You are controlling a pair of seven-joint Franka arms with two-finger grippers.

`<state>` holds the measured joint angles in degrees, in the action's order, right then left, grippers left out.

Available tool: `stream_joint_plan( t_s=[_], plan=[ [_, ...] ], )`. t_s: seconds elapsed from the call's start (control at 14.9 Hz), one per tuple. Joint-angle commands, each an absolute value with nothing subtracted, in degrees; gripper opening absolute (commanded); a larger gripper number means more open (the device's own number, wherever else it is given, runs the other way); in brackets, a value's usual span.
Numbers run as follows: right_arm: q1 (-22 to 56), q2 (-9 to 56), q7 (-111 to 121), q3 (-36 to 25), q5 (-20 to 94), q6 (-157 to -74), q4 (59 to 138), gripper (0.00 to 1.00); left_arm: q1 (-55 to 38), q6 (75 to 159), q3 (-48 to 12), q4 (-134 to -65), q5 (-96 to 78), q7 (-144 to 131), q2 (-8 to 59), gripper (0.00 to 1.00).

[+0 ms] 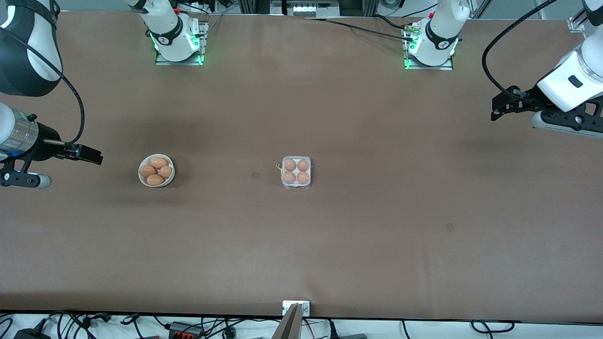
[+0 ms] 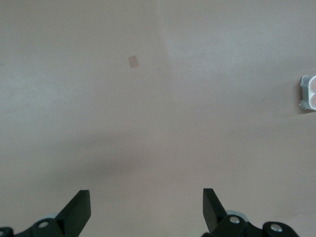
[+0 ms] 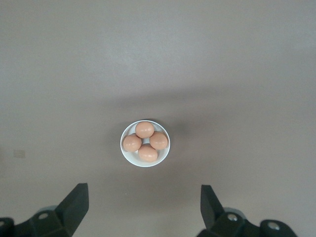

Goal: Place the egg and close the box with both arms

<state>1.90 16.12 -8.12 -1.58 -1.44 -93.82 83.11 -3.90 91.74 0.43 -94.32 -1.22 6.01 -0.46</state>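
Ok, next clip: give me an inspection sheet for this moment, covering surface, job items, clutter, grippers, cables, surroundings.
Surface: brown table, bare apart from a few small square marks.
Job's things: box at mid-table, all four cells filled with eggs; whether the clear lid is shut cannot be told. White bowl toward the right arm's end holds four eggs.
Clutter: nothing seen.
Grippers: left gripper open, empty, over bare table at the left arm's end. Right gripper open, empty, over the table beside the bowl.
Cables: black cables loop along both arms; more lie off the table's edges.
Surroundings: both arm bases show green lights; a metal bracket sits at the table's near edge.
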Motion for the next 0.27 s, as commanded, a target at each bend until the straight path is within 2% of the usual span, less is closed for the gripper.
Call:
stream_joint_plan(
  t_s=[0.0, 0.2],
  plan=[
    [1.4, 16.1, -7.5, -1.3, -0.6, -93.0, 82.5, 1.00, -4.1, 90.5, 0.6, -93.6, -0.1, 5.7, -0.9, 1.00],
    [1.4, 16.1, -7.5, -1.3, -0.6, -93.0, 82.5, 1.00, -4.0, 89.0, 0.6, -93.6, -0.1, 5.7, -0.9, 1.00]
  ],
)
